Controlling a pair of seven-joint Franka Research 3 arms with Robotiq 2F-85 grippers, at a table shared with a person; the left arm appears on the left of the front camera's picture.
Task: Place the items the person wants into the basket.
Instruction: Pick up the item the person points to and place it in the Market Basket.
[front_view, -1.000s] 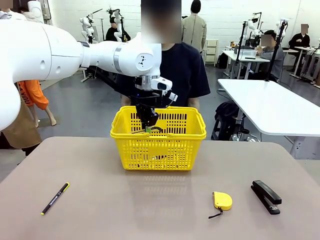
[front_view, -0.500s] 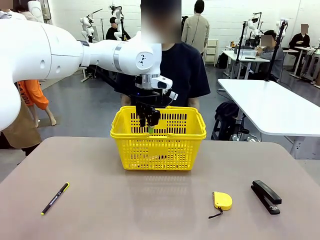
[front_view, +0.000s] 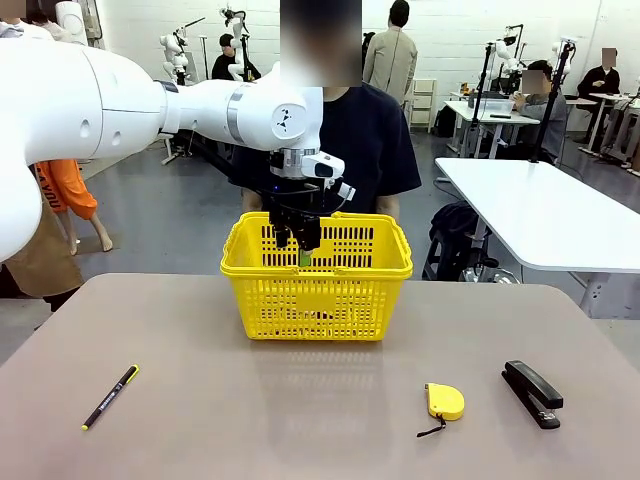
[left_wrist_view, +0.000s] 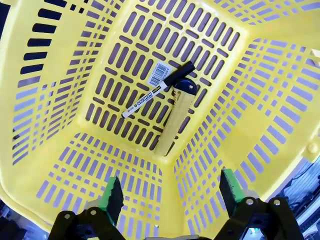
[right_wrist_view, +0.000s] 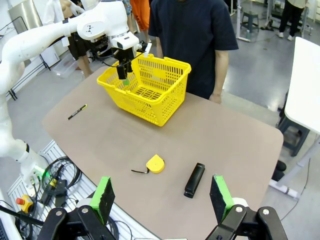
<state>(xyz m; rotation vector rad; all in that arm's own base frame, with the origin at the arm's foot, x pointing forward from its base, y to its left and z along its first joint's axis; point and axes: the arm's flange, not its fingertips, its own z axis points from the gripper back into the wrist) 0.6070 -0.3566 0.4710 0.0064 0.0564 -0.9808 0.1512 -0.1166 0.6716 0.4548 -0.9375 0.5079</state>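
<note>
Entered: one yellow basket (left_wrist_view: 50, 100), on whose floor one white marker (left_wrist_view: 157, 90) and one yellow-and-black utility knife (left_wrist_view: 177, 117) are laid overlapping, straight ahead of the left gripper (left_wrist_view: 171, 189), whose jaws are spread wide and empty at the basket's mouth. One thin black pen (front_view: 110, 397) is left on the table, outside the basket and well apart from those jaws. The right gripper (right_wrist_view: 161, 192) is likewise held wide open on nothing, with one tape measure (right_wrist_view: 155, 163) and one stapler (right_wrist_view: 194, 180) lying ahead of its jaws, and one person (front_view: 370, 140) is stood beyond the basket.
</note>
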